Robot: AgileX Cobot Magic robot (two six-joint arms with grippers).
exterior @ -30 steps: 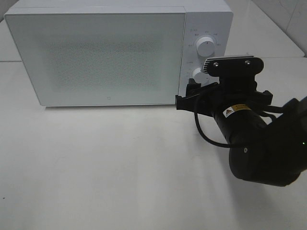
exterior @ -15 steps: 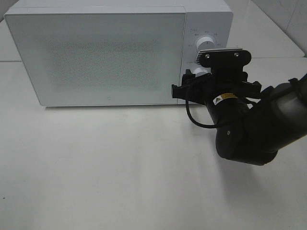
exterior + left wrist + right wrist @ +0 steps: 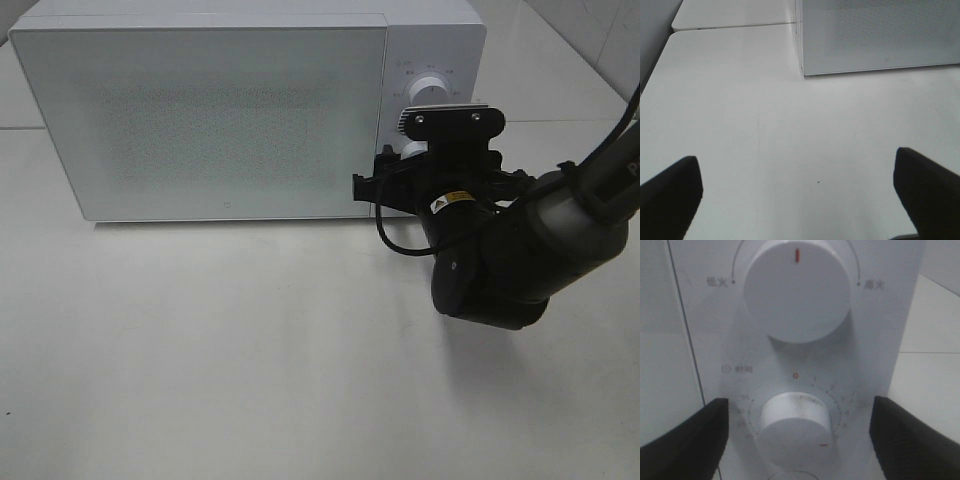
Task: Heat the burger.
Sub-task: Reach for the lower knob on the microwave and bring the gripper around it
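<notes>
Right arm (image 3: 500, 260) has closed in on the microwave (image 3: 220, 110).
The microwave is shut and no burger shows, so it is presumably inside. The right gripper (image 3: 797, 432) gapes empty astride the timer knob (image 3: 796, 421), poised to start heating. The left gripper (image 3: 800, 195) hangs wide and empty.

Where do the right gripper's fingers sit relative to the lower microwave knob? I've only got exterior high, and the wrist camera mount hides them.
Observer: Right wrist view shows the right gripper open, its fingers flanking the lower knob with a gap on each side.
Operator: Where's that knob pointing?
Observer: Its red mark sits well clockwise of the red 0, beyond the 4 on the scale.
Operator: Left gripper?
Observer: Left wrist view shows the left gripper open over the table, near the microwave front corner.
</notes>
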